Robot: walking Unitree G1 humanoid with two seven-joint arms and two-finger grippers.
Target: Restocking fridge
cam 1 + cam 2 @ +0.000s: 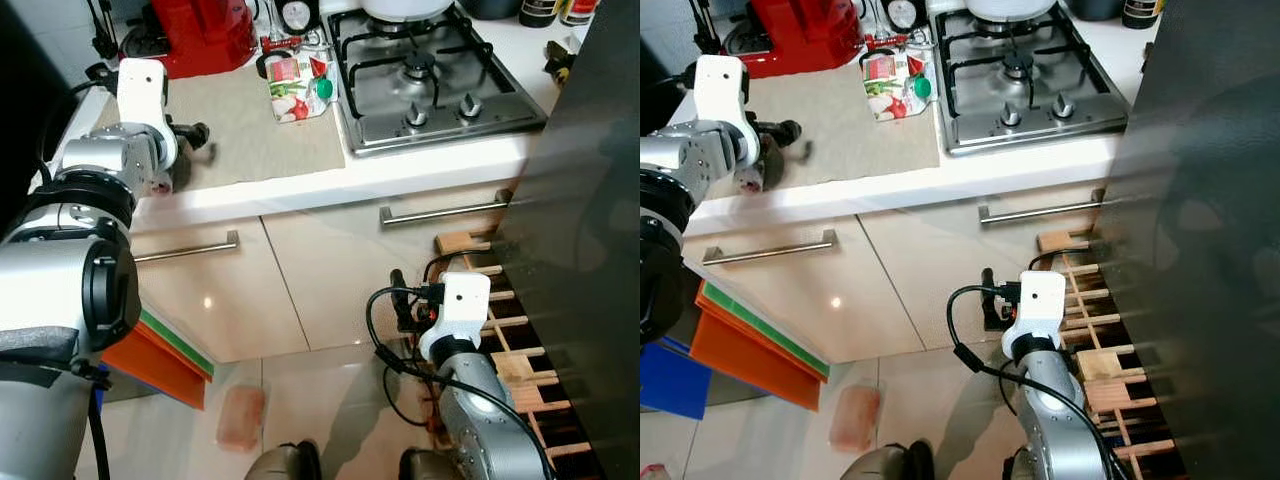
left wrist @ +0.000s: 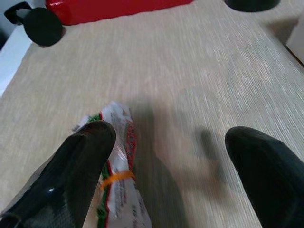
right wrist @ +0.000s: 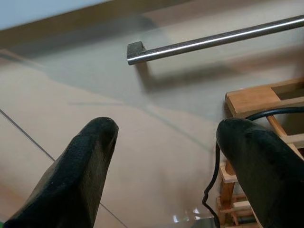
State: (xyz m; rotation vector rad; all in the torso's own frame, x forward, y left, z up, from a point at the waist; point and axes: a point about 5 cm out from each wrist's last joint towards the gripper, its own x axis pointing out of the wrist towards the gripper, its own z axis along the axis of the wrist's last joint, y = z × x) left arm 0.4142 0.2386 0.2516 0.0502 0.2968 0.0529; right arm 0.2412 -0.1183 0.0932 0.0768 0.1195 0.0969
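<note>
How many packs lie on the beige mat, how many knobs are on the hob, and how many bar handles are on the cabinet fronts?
packs: 2 (pouch with a green cap; wrapped pack with an orange band)
hob knobs: 2
bar handles: 2
Total: 6

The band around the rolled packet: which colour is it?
Orange band, best seen in the left wrist view.

- A steel gas hob (image 1: 432,75) is sitting on the white counter (image 1: 400,170).
- A red appliance (image 1: 203,33) is standing behind a beige mat (image 1: 250,125).
- Orange folders (image 1: 160,362) are leaning against the cabinet.
</note>
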